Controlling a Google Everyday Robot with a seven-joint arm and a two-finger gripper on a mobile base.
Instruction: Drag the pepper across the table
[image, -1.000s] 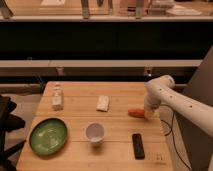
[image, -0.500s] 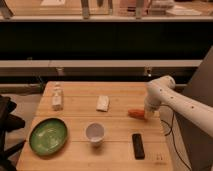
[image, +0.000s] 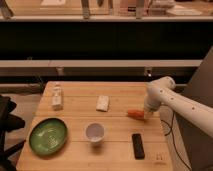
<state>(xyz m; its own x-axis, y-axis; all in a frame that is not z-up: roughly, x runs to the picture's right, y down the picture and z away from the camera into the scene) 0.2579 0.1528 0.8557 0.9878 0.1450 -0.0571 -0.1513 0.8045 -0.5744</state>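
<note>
The pepper (image: 134, 114) is a small orange-red tapered vegetable lying on the light-wood table (image: 80, 155), near its right edge. My gripper (image: 147, 115) comes down from the white arm on the right and sits at the pepper's right end, touching or right beside it. The pepper's tip points left toward the table's middle. The black remote (image: 137, 145) lies in front of the pepper and apart from it.
A white cup (image: 95, 133) stands at the front middle. A green bowl (image: 48, 135) sits front left. A small white packet (image: 103, 103) lies mid-table and a pale bottle (image: 57, 97) lies at the back left. A dark chair (image: 7, 125) stands left of the table.
</note>
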